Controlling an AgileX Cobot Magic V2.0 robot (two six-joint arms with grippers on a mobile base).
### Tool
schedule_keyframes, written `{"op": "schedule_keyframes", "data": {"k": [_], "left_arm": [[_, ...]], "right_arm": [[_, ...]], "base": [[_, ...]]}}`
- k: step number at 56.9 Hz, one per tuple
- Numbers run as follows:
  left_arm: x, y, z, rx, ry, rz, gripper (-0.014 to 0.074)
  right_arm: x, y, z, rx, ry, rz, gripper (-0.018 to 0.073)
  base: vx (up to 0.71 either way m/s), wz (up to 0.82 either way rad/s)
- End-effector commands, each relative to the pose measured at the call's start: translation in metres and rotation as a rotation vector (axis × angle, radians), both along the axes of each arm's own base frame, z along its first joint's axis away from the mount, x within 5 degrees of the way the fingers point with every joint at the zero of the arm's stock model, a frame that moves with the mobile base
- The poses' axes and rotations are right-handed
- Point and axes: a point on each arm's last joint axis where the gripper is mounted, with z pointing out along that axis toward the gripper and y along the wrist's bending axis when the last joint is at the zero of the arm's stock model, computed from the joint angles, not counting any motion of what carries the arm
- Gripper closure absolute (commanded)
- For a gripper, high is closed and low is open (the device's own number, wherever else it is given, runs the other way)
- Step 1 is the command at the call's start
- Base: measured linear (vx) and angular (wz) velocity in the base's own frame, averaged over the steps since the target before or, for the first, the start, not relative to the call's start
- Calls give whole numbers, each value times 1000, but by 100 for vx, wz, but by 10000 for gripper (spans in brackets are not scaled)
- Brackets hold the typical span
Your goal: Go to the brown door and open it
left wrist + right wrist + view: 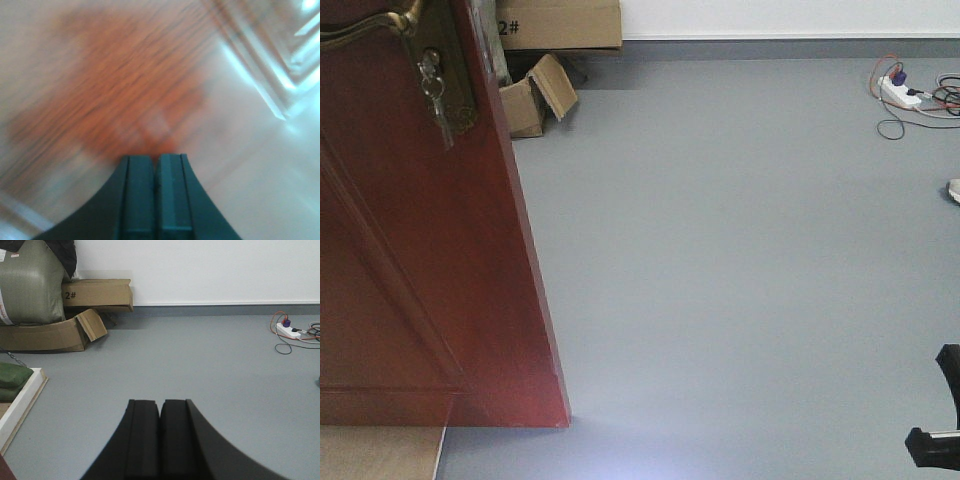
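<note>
The brown door [420,280] fills the left of the front view, swung open, its free edge running down to the grey floor. Its brass lever handle [370,28] sits at the top left on an ornate plate, with keys [433,90] hanging below it. My left gripper [156,159] is shut and empty, very close to the door's blurred reddish wood face [120,85]; panel moulding [260,60] shows at the upper right. My right gripper [160,404] is shut and empty, held over open grey floor. Part of the right arm [940,420] shows at the front view's lower right.
Cardboard boxes [545,60] lie by the far wall behind the door; they also show in the right wrist view [75,315] beside a green sack [30,285]. A white power strip with cables [905,92] lies at the far right. A white-edged board [20,405] lies at the left.
</note>
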Motion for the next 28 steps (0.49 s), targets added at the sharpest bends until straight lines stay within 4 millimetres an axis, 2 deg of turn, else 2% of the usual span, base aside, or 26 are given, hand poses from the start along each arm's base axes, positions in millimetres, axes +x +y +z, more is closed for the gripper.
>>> {"op": "schedule_keyframes", "data": {"k": [1,28], "left_arm": [[-10,-5,17,-27,-64,-3,603],[-10,-5,17,-27,-64,-3,603]], "right_arm": [[1,-1,6,-6,-83,-5,559],[1,-1,6,-6,-83,-5,559]], "base": [[0,0],[0,0]]}}
